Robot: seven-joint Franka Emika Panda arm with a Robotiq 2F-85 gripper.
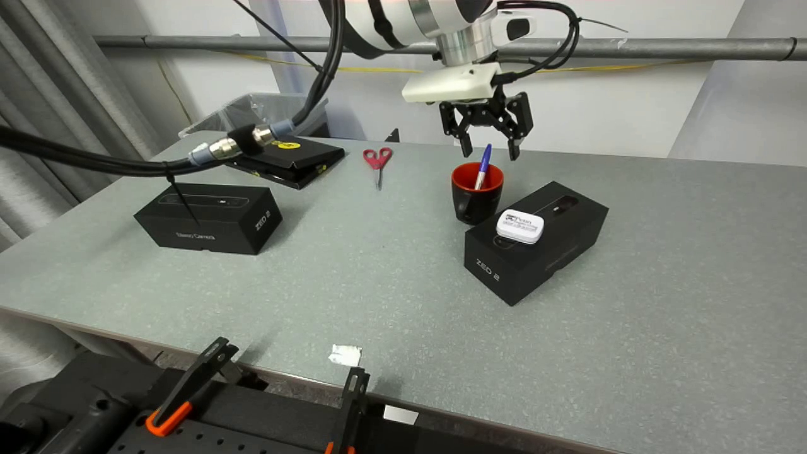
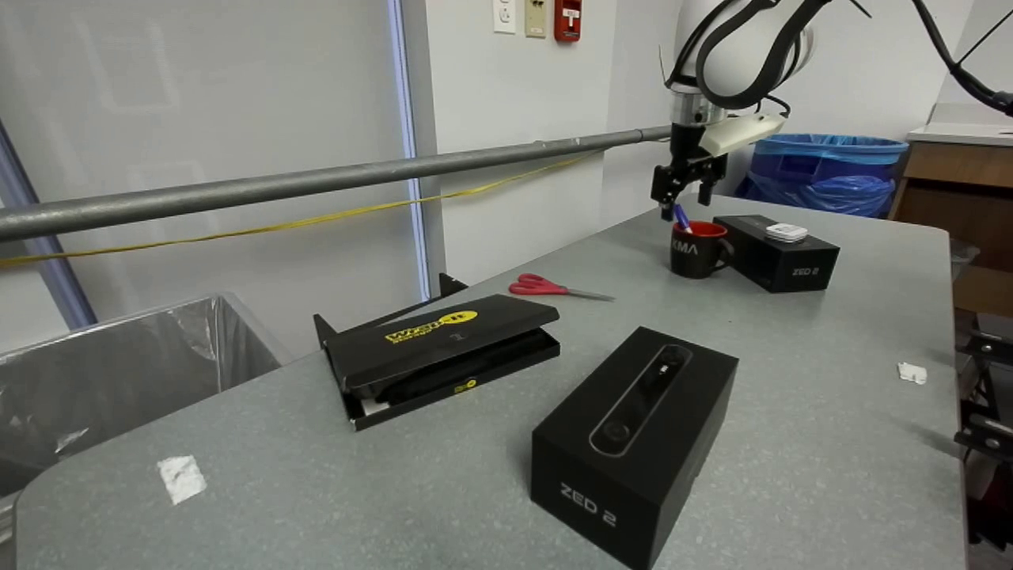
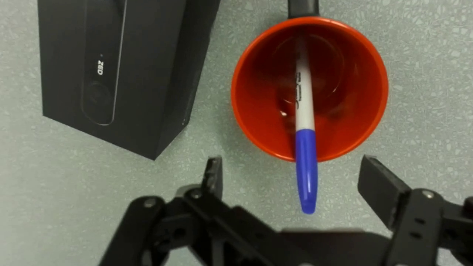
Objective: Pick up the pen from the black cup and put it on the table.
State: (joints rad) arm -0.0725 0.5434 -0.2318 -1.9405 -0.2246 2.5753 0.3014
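The pen (image 3: 306, 155), white with a blue cap, leans in the black cup (image 3: 255, 122), its cap sticking out over the red rim. In both exterior views the pen (image 1: 484, 165) (image 2: 682, 218) and the cup (image 1: 474, 205) (image 2: 695, 255) stand toward the table's back edge. The table (image 1: 353, 265) is grey. My gripper (image 3: 292, 170) is open and empty, with the cap between its spread fingers in the wrist view, not touching them. In both exterior views the gripper (image 1: 490, 153) (image 2: 685, 205) is just above the cup, fingers pointing down at the cap's height.
A black ZED 2 box (image 1: 555, 233) with a small white tin (image 1: 520, 227) on it stands close beside the cup. Red-handled scissors (image 1: 377, 161), a flat black box (image 2: 443, 348) and another ZED 2 box (image 2: 633, 443) lie farther along. A pipe (image 1: 662, 48) runs along the wall.
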